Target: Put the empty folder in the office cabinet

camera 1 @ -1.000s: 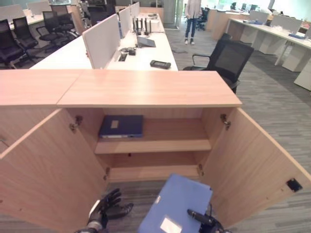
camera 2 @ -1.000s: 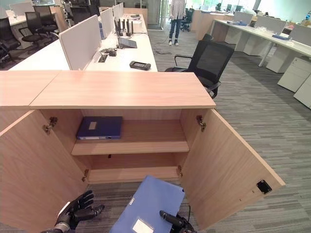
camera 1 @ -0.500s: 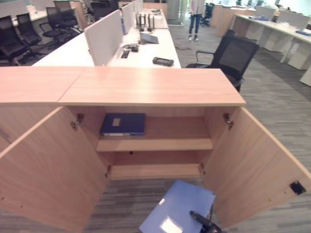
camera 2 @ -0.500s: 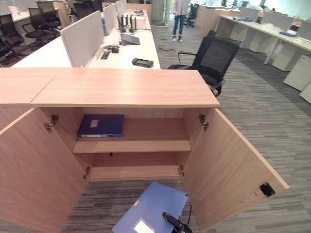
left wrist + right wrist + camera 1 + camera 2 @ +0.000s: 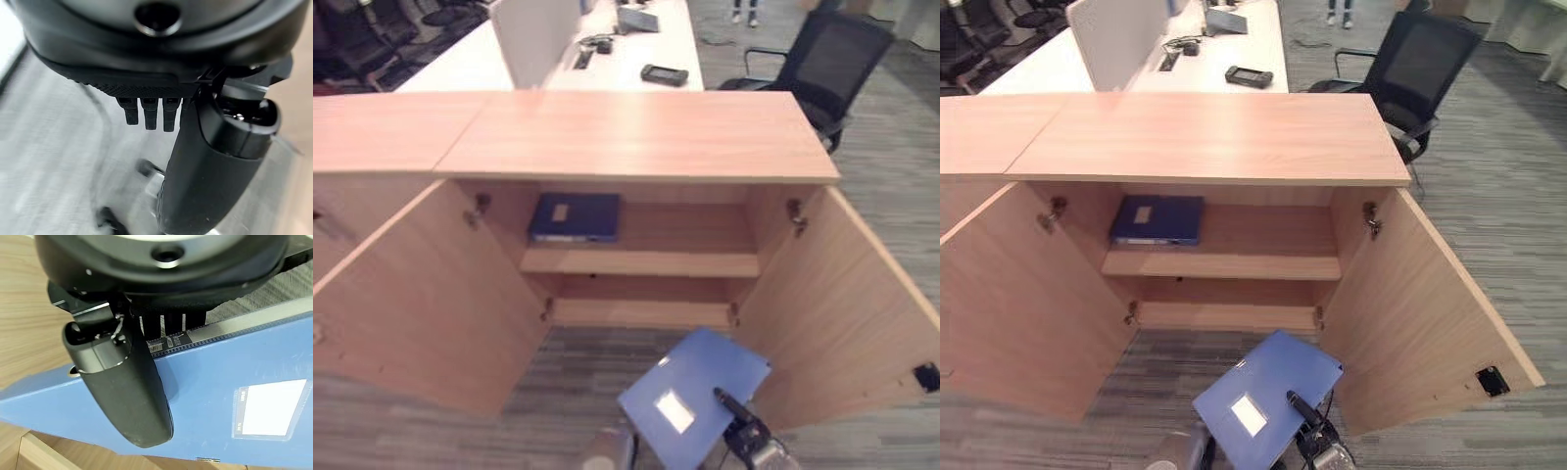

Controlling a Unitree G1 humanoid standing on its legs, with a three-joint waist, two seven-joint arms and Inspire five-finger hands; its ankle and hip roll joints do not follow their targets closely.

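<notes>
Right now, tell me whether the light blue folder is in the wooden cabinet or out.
Out. The light blue folder is held by the right robot hand before the open wooden cabinet.

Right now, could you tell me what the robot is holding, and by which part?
The right hand pinches the light blue folder at its edge, thumb on its labelled face.

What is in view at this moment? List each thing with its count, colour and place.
Folder in hand: one, light blue with a white label, held low before the open cabinet.
Folder on shelf: one, dark blue, lying flat on the upper shelf's left side.
Cabinet: one, light wood, both doors open.
Desk: one, white, behind the cabinet, with a divider panel and small devices on it.
Office chair: one, black, behind the cabinet on the right.
Person: one, legs showing far back.
Right hand: dark, thumb pinching the light blue folder.
Left hand: dark, over grey floor, holding nothing.
</notes>
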